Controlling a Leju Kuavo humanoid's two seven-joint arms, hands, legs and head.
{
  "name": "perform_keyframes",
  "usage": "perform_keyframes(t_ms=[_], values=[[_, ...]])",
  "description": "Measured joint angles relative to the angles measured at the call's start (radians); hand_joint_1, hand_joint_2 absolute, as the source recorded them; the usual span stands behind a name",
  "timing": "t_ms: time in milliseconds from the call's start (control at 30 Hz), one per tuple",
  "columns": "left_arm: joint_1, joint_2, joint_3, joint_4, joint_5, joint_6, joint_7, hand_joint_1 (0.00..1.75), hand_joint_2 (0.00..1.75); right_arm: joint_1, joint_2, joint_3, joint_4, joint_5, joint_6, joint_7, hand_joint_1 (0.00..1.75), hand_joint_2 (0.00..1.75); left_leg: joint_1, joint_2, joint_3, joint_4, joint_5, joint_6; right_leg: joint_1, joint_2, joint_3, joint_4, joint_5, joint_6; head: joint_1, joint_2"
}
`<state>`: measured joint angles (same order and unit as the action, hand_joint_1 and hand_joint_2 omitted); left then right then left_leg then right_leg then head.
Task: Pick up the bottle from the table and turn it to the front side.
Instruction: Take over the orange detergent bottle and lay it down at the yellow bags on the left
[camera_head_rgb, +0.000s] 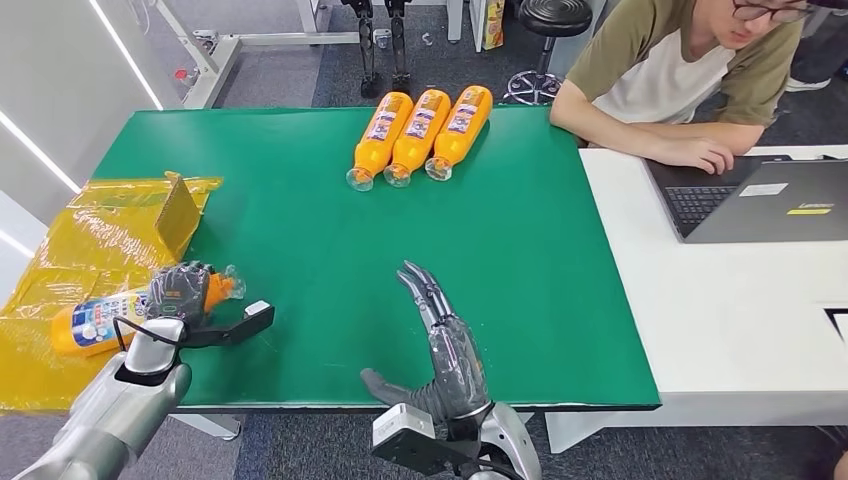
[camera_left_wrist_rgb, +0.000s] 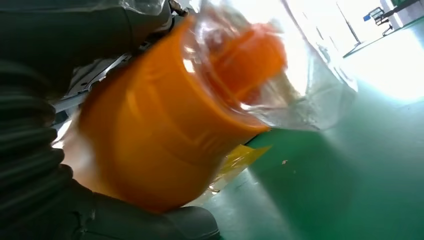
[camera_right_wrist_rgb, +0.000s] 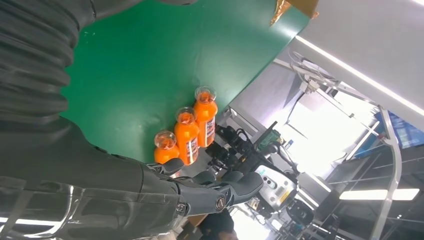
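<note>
Bottle (camera_head_rgb: 100, 322), orange with a clear cap, held lying sideways in the left hand (camera_head_rgb: 182, 291) at about 8 o'clock on the green table (camera_head_rgb: 300, 230), over yellow plastic sheeting (camera_head_rgb: 90, 250). Closer, in the left wrist view: orange body (camera_left_wrist_rgb: 160, 135) blurred, wrapped by dark fingers (camera_left_wrist_rgb: 125, 222). Right hand (camera_head_rgb: 445, 350) at 6 o'clock, fingers extended, holding nothing. Three more bottles (camera_head_rgb: 420, 135) lying side by side at 12 o'clock, cap ends visible from the right wrist (camera_right_wrist_rgb: 187, 132). Person (camera_head_rgb: 680, 70) at a laptop (camera_head_rgb: 760, 200), 2 o'clock.

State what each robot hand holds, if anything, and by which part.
The left hand grips an orange bottle near its neck end, just below the clear cap. The right hand is open and holds nothing.
</note>
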<state>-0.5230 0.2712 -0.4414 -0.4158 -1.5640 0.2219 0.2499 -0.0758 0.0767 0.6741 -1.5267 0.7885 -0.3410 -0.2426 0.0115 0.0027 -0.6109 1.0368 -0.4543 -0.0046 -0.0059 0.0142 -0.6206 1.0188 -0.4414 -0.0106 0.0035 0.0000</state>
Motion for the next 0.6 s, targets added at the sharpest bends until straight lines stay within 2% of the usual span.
perform_keyframes(t_ms=[133,233,400,533,600], values=[[0.007,-0.005,0.021,0.000,-0.001,0.023,-0.019,0.00,1.75,0.001,0.000,-0.001,-0.001,0.000,0.001,0.000,0.00,1.75,0.000,0.000,0.001,0.000,0.000,0.000,0.000,0.000,0.000,0.000,0.000,0.000,0.000,0.000],[0.016,-0.018,0.077,-0.005,0.018,0.067,-0.078,0.00,1.75,0.003,0.000,-0.002,-0.006,0.000,0.010,0.000,0.00,1.75,0.000,0.000,0.001,0.000,0.000,0.000,0.000,0.000,0.000,0.000,0.000,-0.001,0.000,0.000],[0.043,-0.055,0.200,-0.053,0.123,0.156,-0.215,0.00,1.75,0.009,0.000,-0.005,-0.022,0.005,0.022,0.003,0.00,1.75,0.000,0.000,0.000,0.000,0.000,0.000,0.000,0.000,-0.001,0.000,0.000,-0.001,0.000,0.000],[0.061,-0.089,0.261,-0.128,0.237,0.228,-0.332,0.00,1.75,0.017,0.000,-0.012,-0.035,0.008,0.023,0.007,0.00,1.75,0.000,0.000,0.000,0.000,0.000,0.000,0.000,0.000,-0.001,0.000,0.000,-0.001,0.000,0.000],[0.074,-0.117,0.283,-0.198,0.374,0.275,-0.442,0.00,1.75,0.023,-0.001,-0.017,-0.042,0.013,0.019,0.007,0.00,1.75,0.000,-0.001,-0.001,0.001,0.000,0.000,0.000,0.000,-0.001,-0.001,0.000,-0.001,0.000,0.000]])
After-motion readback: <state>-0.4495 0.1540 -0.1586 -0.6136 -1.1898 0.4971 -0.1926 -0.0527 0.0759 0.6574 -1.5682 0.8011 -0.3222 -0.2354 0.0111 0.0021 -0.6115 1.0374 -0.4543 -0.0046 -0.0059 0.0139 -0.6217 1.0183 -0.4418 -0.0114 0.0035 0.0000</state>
